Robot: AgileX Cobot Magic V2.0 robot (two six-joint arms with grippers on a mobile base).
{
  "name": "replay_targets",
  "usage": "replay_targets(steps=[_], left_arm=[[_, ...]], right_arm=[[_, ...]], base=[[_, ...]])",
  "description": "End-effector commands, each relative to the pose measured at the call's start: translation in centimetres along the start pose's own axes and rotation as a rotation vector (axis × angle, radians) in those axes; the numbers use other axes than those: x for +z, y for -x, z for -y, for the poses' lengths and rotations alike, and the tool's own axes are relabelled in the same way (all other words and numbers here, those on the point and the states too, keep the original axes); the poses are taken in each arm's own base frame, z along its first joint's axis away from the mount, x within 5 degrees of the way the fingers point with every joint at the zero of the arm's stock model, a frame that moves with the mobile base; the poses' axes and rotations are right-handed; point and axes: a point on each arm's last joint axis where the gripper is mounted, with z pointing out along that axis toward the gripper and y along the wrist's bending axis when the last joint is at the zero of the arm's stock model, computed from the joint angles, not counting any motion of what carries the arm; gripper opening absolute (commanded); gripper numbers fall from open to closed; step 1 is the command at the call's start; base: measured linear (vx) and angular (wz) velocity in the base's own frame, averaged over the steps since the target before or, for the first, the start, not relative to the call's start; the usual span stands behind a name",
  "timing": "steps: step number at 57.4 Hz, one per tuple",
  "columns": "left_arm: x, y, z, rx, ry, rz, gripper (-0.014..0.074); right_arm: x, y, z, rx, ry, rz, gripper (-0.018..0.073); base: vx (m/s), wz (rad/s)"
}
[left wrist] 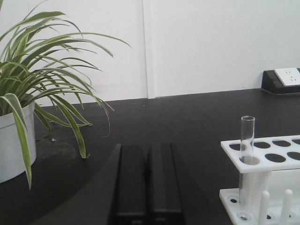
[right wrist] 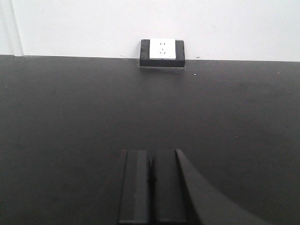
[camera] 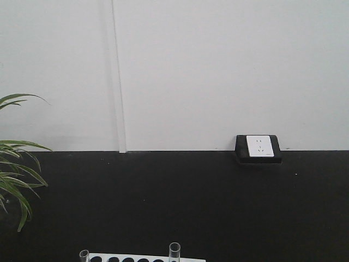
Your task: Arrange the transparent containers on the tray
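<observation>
While both arms sit low and idle, the left tool [left wrist: 150,183] shows its two black fingers pressed flat together with nothing between them, and the right tool [right wrist: 151,187] is the same, closed on empty air over the bare black worktop [right wrist: 70,117]. Where is the glass? One test tube [left wrist: 247,154] stands upright in a corner hole of the white rack [left wrist: 276,157], just to the right of the left tool and ahead of it. The front view catches two rims poking up at the bottom edge, a middle tube [camera: 174,251] and an end tube [camera: 84,255]. The tray is not in any view, so I cannot say where it waits. That tube looks light, stiff, slick and easy to crack, so I'd judge a soft pinch on the bare stretch above the rack's top plate. Then it needs a straight lift until the round bottom clears the hole, since any sideways pull would lever glass against plastic. Once laid down, it will likely want to roll. For room, the right side is wide open back to the socket [right wrist: 162,49] at the wall. The left arm has the plant [left wrist: 42,84] and its white pot [left wrist: 14,145] crowding its outer side, leaves drooping toward the worktop.
</observation>
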Motion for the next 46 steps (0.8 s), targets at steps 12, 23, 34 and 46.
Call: replay_targets(steps=[12, 23, 34, 46], left_arm=[[-0.09, -0.07, 0.04, -0.010, -0.008, 0.075, -0.0006], [-0.09, -0.07, 0.04, -0.010, -0.008, 0.075, -0.0006], [-0.09, -0.07, 0.04, -0.010, -0.008, 0.075, -0.0006], [-0.09, -0.07, 0.04, -0.010, -0.008, 0.075, -0.0006]], right_arm=[[-0.01, 0.50, 0.01, -0.009, -0.004, 0.082, 0.0009], [-0.01, 0.50, 0.01, -0.009, -0.004, 0.082, 0.0009], [-0.01, 0.50, 0.01, -0.009, -0.004, 0.082, 0.0009], [-0.01, 0.50, 0.01, -0.009, -0.004, 0.082, 0.0009]], base=[[0.00, 0.00], [0.00, 0.00], [0.00, 0.00], [0.00, 0.00]])
